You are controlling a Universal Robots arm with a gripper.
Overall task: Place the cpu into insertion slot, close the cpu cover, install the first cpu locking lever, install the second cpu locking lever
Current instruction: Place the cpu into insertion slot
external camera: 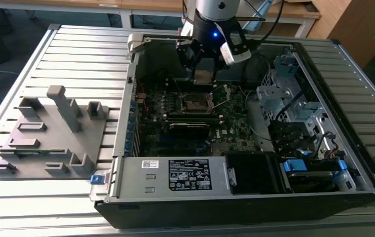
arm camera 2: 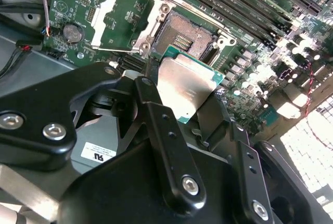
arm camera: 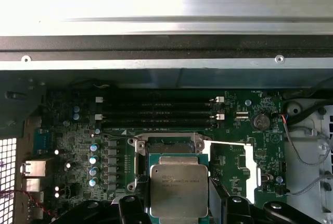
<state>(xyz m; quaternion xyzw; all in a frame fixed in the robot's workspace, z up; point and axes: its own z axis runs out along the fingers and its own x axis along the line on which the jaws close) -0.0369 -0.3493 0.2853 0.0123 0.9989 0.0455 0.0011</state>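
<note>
Gripper: your gripper has its two fingers closed on opposite edges of the cpu, with the chip flat between them.
Cpu: it hangs over the motherboard, near the insertion slot and not yet seated.
Insertion slot: it lies bare, with its contacts exposed.
Cpu cover: the cpu cover is folded back beside the slot, so I judge the way down is free.
Alignment: first make the chip's edges parallel to the slot's rim and match the corner.
Descent: keep the chip level and lower it straight, without any sideways push.
Risk: I think a tilted corner can bend the contacts.
</note>
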